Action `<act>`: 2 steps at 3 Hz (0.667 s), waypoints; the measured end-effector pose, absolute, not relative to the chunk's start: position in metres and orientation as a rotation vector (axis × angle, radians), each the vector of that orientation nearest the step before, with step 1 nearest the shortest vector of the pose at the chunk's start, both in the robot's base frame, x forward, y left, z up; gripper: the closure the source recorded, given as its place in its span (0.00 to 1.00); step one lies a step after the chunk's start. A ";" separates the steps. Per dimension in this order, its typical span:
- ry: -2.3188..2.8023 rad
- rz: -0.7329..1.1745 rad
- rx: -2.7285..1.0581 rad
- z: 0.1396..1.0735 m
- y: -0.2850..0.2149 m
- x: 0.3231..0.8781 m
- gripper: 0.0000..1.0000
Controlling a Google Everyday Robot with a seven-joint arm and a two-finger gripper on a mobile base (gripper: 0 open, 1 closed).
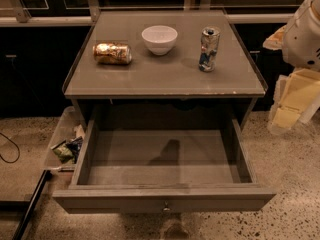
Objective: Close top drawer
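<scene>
The wide, shallow grey-brown wooden top drawer (125, 202) is pulled far out of the grey square-topped table (150, 76), toward the camera. Its plain flat front is the nearest part, with 1 small round metal knob (166, 207) at its centre. The drawer's inside shows bare boards, with a dark shadow falling across the middle of its floor.

3 things stand on the table top. A crushed gold metal can (112, 53) lies on its side at the left. A small white round bowl (159, 39) sits upright near the back centre. A dented blue-and-silver can (209, 49) stands upright at the right. All 3 are apart from one another.

The robot's white arm (304, 31) enters at the right edge, beyond the table's right side. The pale yellow gripper (286, 115) hangs below it, beside the table's right front corner and above the speckled stone floor (290, 174). It is well apart from the drawer front and the knob and touches nothing that can be seen. It is wide open.

To the left of the drawer, low beside the table, a clear plastic bin (59, 134) holds crumpled wrappers. A thin black cable (11, 156) loops on the floor at the far left.
</scene>
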State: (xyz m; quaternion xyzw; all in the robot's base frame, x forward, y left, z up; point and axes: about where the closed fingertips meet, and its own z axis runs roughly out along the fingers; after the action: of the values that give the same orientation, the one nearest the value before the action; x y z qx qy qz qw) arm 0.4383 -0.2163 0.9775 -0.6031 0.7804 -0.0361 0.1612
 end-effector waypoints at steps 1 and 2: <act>2.258 -0.077 -1.707 0.970 -0.220 0.435 0.00; 2.257 -0.077 -1.706 0.971 -0.220 0.435 0.00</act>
State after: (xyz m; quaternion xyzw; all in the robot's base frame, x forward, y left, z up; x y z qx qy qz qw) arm 0.4353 -0.2200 0.9707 -0.5956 0.7878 -0.0269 0.1549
